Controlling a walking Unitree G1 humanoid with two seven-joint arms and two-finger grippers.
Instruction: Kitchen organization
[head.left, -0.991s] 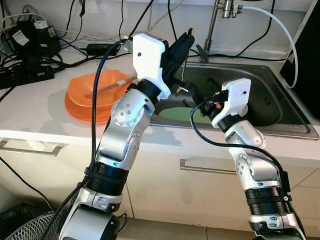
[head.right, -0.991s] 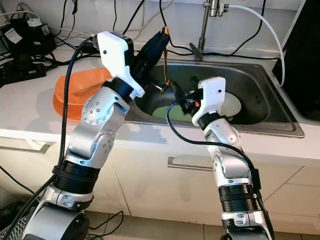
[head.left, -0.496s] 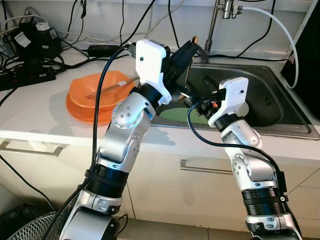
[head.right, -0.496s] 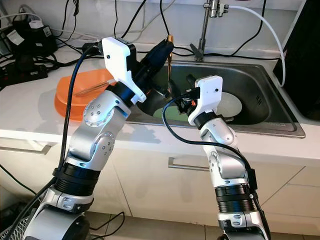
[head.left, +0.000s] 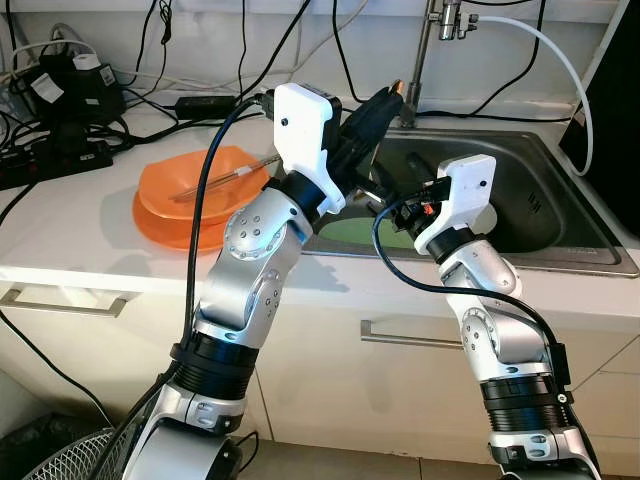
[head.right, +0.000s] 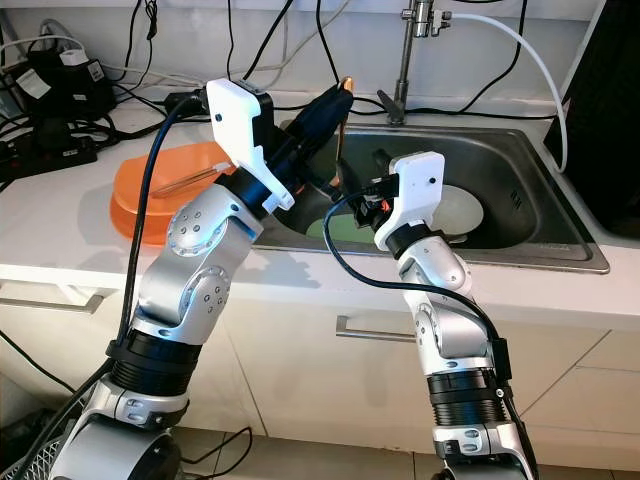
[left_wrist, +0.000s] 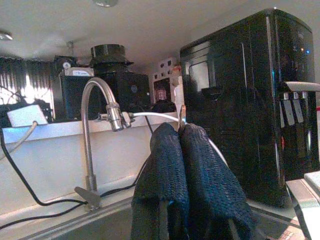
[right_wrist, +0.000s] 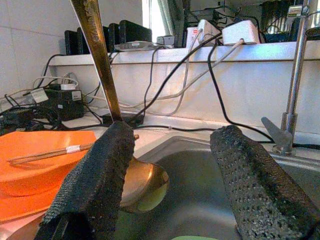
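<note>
My left gripper is shut on the thin handle of a brass-coloured ladle and holds it nearly upright over the left side of the steel sink. In the left wrist view the handle's end sticks out between the closed fingers. My right gripper is open just beside the ladle. Its bowl hangs close to one finger, and the handle rises past that finger. A green plate lies in the sink below.
Stacked orange plates with chopsticks across them sit on the counter left of the sink. A white plate lies in the sink. The faucet stands behind. Power strips and cables crowd the back left; a black appliance stands on the right.
The left gripper with the ladle has tipped slightly toward the faucet side. The right gripper has drawn a little closer to the ladle. The view shifted slightly.
</note>
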